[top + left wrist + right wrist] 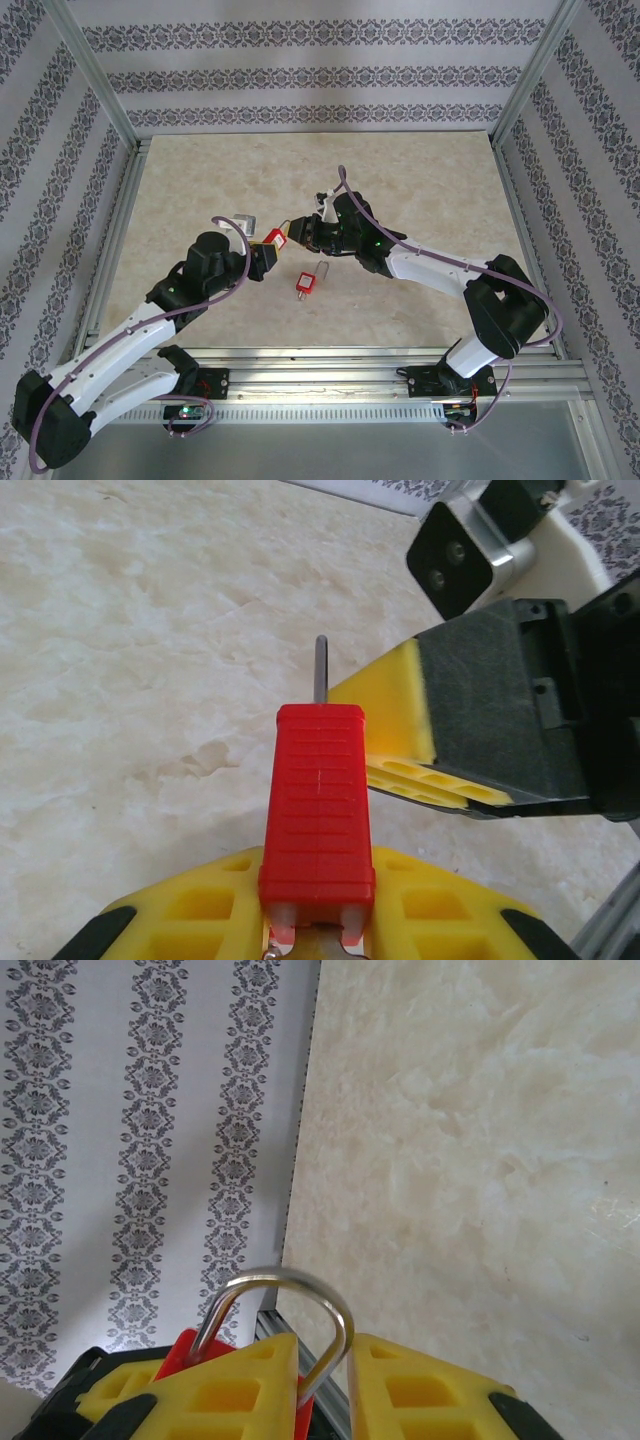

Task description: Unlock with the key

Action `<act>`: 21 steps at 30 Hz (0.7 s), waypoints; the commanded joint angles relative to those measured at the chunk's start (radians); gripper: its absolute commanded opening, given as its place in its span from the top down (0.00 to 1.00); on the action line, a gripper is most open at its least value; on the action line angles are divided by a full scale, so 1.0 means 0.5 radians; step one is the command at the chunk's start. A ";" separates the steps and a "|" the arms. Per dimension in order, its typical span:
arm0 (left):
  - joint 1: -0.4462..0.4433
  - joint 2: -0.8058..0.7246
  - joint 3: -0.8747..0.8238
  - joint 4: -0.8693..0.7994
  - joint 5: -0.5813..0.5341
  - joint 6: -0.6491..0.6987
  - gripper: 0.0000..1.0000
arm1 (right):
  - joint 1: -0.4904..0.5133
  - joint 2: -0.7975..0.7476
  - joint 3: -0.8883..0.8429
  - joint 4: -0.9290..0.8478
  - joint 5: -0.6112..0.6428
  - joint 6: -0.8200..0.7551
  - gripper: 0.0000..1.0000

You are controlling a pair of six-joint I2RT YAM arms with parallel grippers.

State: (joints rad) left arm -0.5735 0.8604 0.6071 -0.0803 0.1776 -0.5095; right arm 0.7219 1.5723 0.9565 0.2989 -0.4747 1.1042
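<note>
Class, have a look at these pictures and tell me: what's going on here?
The left gripper holds a red padlock by its body, its shackle pointing towards the right gripper. That gripper's yellow fingers sit either side of one shackle leg; whether they clamp it is unclear. Another small red item lies on the table nearby.

No lettering, label, brand, number or sign can be read. The red padlock [317, 810], lower centre in the left wrist view, bears moulded ribs and, on another face, a white label. The wallpaper [150, 1110] carries a repeating ornament, not words.
</note>
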 commanded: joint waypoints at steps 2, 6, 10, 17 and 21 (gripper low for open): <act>0.021 -0.067 -0.028 0.051 0.099 -0.043 1.00 | -0.026 0.038 0.034 0.077 -0.014 0.020 0.84; 0.021 -0.113 -0.047 -0.038 0.065 -0.040 1.00 | -0.061 0.026 0.008 0.116 -0.002 0.075 0.90; 0.021 -0.188 -0.090 -0.091 0.013 -0.046 1.00 | -0.101 -0.002 -0.005 0.079 0.023 0.099 0.94; 0.021 -0.293 -0.140 -0.149 -0.063 -0.052 1.00 | -0.148 -0.045 -0.070 0.071 0.089 0.198 0.98; 0.021 -0.314 -0.173 -0.143 -0.079 -0.058 1.00 | -0.178 -0.081 -0.125 0.106 0.137 0.310 0.99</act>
State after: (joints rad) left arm -0.5739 0.7391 0.5346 -0.1009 0.1879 -0.5251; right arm 0.7067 1.5585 0.9260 0.3546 -0.5453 1.2263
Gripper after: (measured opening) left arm 0.197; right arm 0.060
